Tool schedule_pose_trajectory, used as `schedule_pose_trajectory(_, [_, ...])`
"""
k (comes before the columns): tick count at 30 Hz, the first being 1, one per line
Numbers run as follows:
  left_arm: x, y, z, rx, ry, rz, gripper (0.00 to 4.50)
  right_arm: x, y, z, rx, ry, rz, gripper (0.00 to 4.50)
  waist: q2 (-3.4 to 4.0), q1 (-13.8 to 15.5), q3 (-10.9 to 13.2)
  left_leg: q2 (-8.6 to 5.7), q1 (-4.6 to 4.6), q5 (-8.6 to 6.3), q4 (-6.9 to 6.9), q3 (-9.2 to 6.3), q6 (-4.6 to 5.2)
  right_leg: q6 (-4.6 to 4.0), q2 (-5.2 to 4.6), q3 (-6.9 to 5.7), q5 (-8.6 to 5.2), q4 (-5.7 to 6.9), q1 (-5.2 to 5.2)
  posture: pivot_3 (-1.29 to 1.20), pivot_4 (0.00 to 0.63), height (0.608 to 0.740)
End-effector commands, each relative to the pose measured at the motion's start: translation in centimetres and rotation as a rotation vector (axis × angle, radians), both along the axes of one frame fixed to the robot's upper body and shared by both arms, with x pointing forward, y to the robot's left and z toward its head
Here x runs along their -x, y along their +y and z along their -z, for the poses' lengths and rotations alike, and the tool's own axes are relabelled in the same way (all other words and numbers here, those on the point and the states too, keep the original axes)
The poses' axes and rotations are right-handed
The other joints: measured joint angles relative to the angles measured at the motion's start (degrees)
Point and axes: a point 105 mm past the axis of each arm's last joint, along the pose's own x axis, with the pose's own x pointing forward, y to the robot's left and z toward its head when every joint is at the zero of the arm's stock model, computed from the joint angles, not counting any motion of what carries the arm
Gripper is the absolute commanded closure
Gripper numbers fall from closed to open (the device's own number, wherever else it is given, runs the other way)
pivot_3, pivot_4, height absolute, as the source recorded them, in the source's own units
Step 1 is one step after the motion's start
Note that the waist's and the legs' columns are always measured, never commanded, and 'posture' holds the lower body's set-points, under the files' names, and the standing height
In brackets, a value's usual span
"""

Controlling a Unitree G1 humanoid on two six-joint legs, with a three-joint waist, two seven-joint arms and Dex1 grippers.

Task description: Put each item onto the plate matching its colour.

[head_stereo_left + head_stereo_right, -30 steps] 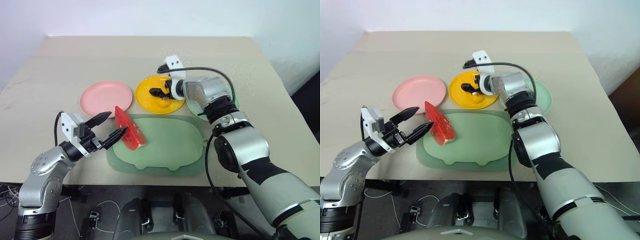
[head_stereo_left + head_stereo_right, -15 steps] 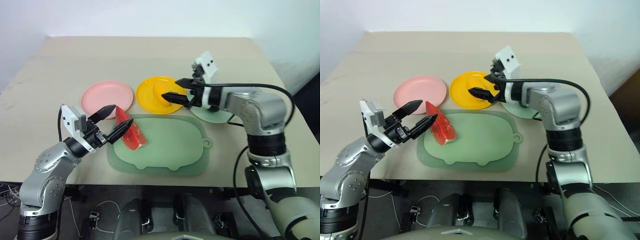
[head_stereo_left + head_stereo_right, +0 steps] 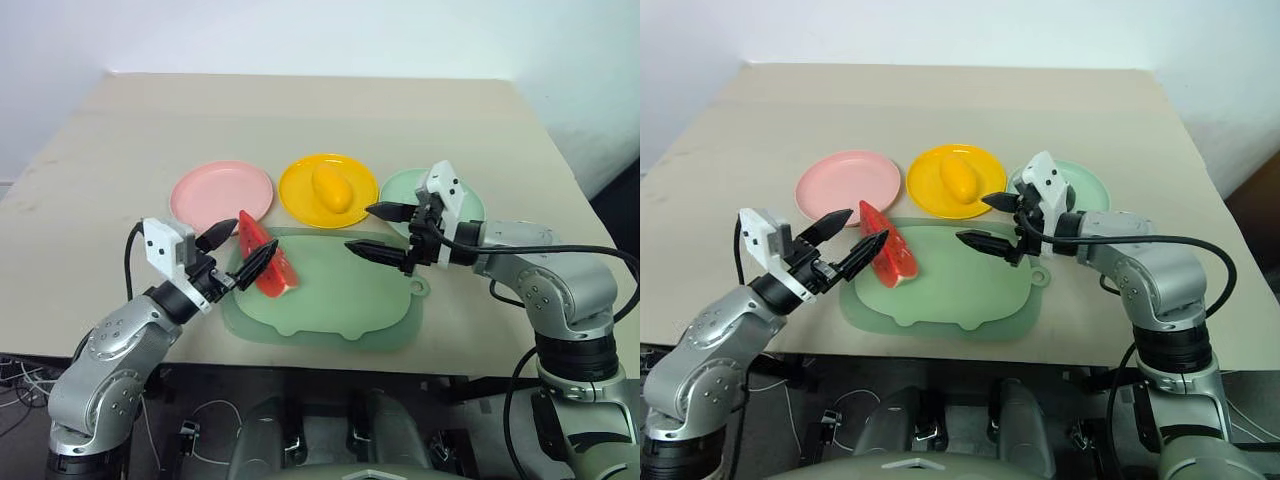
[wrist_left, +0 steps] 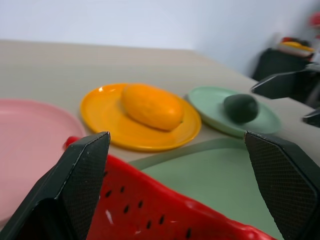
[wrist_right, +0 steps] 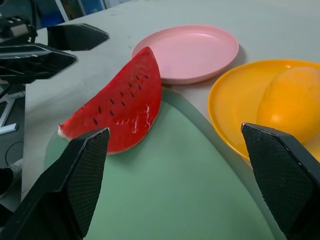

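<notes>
Three toy fruits and three round plates in a row.

The yellow mango (image 3: 332, 188) lay on the yellow plate (image 3: 300, 195), and the dark green avocado (image 4: 240, 108) sat on the mint green plate (image 4: 210, 100). The pink plate (image 3: 205, 190) held nothing; the red watermelon wedge (image 3: 262, 256) stood on its rind just beside it.

The left tool (image 3: 233, 254) reaches in from about 8 o'clock, its arm bent at the elbow and its two black fingers spread wide apart — nothing between them. The right tool (image 3: 384, 231) comes in from about 3 o'clock on a sharply folded arm, pointing toward 9 o'clock, its fingers likewise parted wide and empty.
</notes>
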Motion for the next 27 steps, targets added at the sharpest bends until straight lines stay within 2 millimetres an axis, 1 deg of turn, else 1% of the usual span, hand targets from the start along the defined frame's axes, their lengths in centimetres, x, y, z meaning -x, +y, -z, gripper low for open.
schedule_pose_trajectory(1, [-0.4, -0.3, -0.4, -0.032, 0.013, -0.056, 0.00, -0.2, -0.3, -1.5, 0.008, -0.077, 0.007, 0.03, -0.01, 0.19, 0.00, 0.00, 0.00, 0.00, 0.00, 0.00, 0.00, 0.00, 0.00, 0.00, 0.00, 0.00, 0.01, 0.00, 0.150, 0.696])
schedule_pose_trajectory(4, [-1.7, 0.6, -0.1, -0.049, 0.054, -0.122, 0.00, -0.5, -1.0, -1.5, 0.029, -0.084, 0.023, 0.03, -0.01, 0.23, 0.00, -0.01, 0.00, 0.00, 0.01, -0.02, 0.01, 0.00, 0.00, -0.02, 0.00, -0.01, 0.04, 0.00, 0.150, 0.696])
schedule_pose_trajectory(6, [-2.2, 0.7, -0.1, -0.027, 0.070, -0.128, 0.00, -0.7, -1.4, -1.7, 0.037, -0.093, 0.034, 0.03, -0.01, 0.21, 0.00, -0.01, 0.00, 0.00, 0.03, -0.03, 0.01, 0.00, 0.00, -0.04, 0.00, 0.00, 0.06, 0.00, 0.150, 0.696])
schedule_pose_trajectory(8, [-2.7, 1.0, 0.6, -0.044, 0.100, -0.145, 0.00, -0.9, -1.7, -1.7, 0.042, -0.098, 0.044, 0.03, -0.02, 0.16, 0.00, -0.01, 0.00, 0.00, 0.04, -0.03, 0.01, 0.01, 0.00, -0.04, 0.00, 0.00, 0.07, 0.00, 0.150, 0.696])
schedule_pose_trajectory(12, [-3.0, 1.4, 2.0, -0.055, 0.137, -0.157, 0.00, -1.1, -2.0, -1.9, 0.045, -0.109, 0.059, 0.03, -0.02, 0.09, 0.00, 0.01, 0.00, 0.01, 0.04, -0.04, 0.01, 0.01, 0.04, -0.05, 0.00, 0.02, 0.05, 0.00, 0.150, 0.696])
schedule_pose_trajectory(17, [-2.9, 1.8, 3.1, -0.038, 0.179, -0.141, 0.00, -1.2, -2.3, -1.8, 0.062, -0.119, 0.076, 0.03, -0.02, 0.21, 0.00, 0.01, 0.01, 0.00, 0.06, -0.06, 0.01, 0.01, 0.00, -0.07, 0.00, 0.02, 0.08, 0.00, 0.150, 0.696])
schedule_pose_trajectory(22, [-2.9, 1.9, 2.8, -0.019, 0.185, -0.108, 0.00, -1.3, -2.3, -2.0, 0.068, -0.127, 0.083, 0.03, -0.02, 0.17, -0.01, 0.01, 0.01, 0.00, 0.10, -0.07, 0.01, 0.00, -0.01, -0.07, 0.00, 0.02, 0.10, 0.00, 0.150, 0.696])
schedule_pose_trajectory(27, [-2.8, 1.6, 1.9, 0.010, 0.181, -0.049, 0.00, -1.4, -2.2, -2.0, 0.071, -0.132, 0.087, 0.03, -0.02, 0.16, 0.00, 0.01, 0.01, 0.00, 0.10, -0.08, 0.01, 0.01, -0.01, -0.07, 0.00, 0.02, 0.10, 0.00, 0.150, 0.696])
